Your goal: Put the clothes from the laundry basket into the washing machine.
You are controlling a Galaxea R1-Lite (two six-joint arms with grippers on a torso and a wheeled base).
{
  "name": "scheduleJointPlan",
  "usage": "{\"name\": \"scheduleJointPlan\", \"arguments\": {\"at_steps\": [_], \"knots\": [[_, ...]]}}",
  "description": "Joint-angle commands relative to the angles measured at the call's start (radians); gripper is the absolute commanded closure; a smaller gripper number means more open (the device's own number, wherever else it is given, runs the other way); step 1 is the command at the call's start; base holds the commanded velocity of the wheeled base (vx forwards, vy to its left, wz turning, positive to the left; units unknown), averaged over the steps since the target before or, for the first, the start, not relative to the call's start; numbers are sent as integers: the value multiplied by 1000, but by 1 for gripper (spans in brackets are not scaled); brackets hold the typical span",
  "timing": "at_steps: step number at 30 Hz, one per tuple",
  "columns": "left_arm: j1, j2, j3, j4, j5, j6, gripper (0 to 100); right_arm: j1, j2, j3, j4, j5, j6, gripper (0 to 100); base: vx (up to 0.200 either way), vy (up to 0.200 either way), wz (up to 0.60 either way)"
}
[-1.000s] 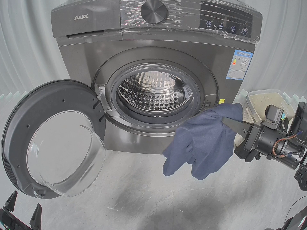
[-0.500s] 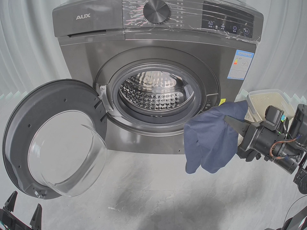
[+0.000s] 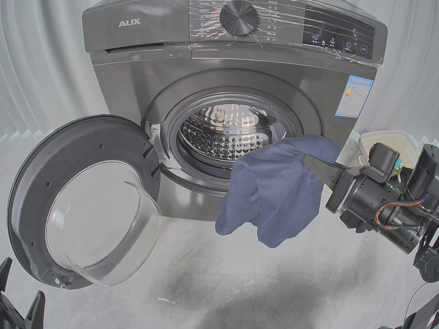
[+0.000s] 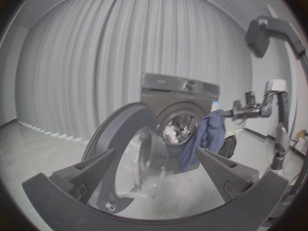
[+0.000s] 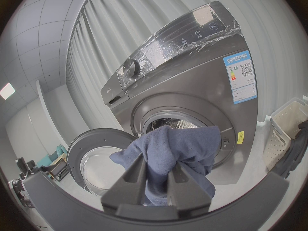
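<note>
Before washing machine (image 3: 132,83) mouth: loading step.
Right gripper (image 5: 158,162) clamps blue garment (image 3: 274,179); left gripper (image 4: 155,150) gapes empty. Next, likely: feed garment into drum (image 3: 219,135).

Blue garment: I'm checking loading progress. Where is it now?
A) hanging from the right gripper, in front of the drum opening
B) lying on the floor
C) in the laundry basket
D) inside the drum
A: the blue garment hangs pinched in the right gripper, in front of the open drum.

Head cam high, near, facing down: grey metal front-loading washing machine (image 3: 137,83) upper centre of frame. Left wrist low, far off; right wrist near, angled upward. All share machine.
</note>
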Motion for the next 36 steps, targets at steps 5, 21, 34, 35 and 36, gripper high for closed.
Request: {"name": "scheduleJointPlan", "arguments": {"at_steps": [5,21,34,35,36], "knots": [[-62,487,-105,-178,-264,2,0,34,145,-109,-94,-11,-4,100,0,0,0],[-501,1168,-166,-718,-172,-18,0,14,243,-170,-145,-8,-99,100,0,0,0],[-601,1429,-275,-819,-222,-81,0,-12,292,-270,-162,-59,-102,100,0,0,0],[-602,1438,-278,-821,-231,-89,0,-11,292,-270,-162,-59,-102,100,0,0,0],[-602,1455,-288,-819,-253,-101,0,-6,292,-270,-162,-59,-101,100,0,0,0]]}}
